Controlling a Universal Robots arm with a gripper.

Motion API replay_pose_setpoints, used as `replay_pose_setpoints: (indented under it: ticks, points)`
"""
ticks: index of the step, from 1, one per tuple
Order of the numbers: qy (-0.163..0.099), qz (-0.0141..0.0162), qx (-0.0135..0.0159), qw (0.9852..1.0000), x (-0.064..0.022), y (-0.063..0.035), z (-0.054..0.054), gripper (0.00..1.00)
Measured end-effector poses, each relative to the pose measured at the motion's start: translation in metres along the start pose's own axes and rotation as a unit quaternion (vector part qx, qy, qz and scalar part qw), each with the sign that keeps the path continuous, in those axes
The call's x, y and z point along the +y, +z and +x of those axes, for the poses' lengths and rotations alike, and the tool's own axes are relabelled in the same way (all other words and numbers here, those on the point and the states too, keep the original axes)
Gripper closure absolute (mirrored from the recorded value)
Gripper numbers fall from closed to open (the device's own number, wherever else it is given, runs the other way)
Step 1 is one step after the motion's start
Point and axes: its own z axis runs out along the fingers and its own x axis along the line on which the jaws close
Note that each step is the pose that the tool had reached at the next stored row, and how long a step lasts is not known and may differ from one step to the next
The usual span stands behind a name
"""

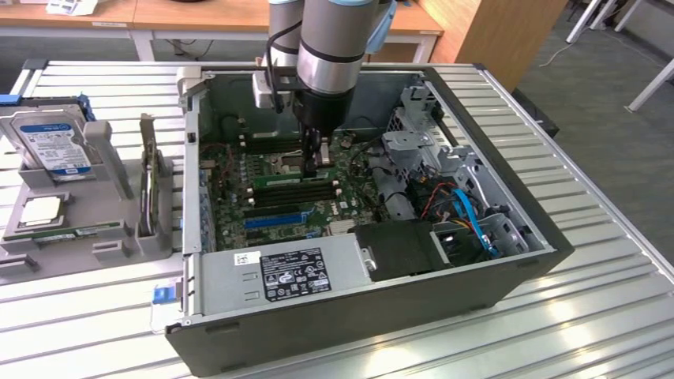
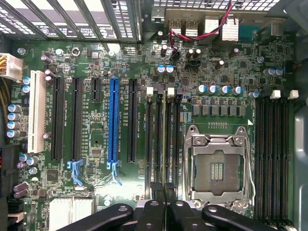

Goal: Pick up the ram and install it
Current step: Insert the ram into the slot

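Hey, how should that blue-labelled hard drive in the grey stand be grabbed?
Probably pinch the hard drive across its flat faces at the free upper edge, coming down from above along its lean; the grey stand cradles its lower end.

A green motherboard [image 2: 122, 187] carries an empty silver processor socket [image 2: 217, 168] between two banks of black memory slots [image 2: 162, 139]. A long blue expansion slot [image 2: 113, 120] sits among black ones. The black gripper [image 2: 162, 190] hangs over the memory slots, fingertips pressed together
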Motion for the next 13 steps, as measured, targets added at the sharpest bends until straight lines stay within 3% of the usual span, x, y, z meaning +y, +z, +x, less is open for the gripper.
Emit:
replay_pose_setpoints:
  ticks: [13]
  points:
    - [0.0, 0.0, -0.0001, 1.0, -0.0018, -0.0001, 0.0009, 0.88]
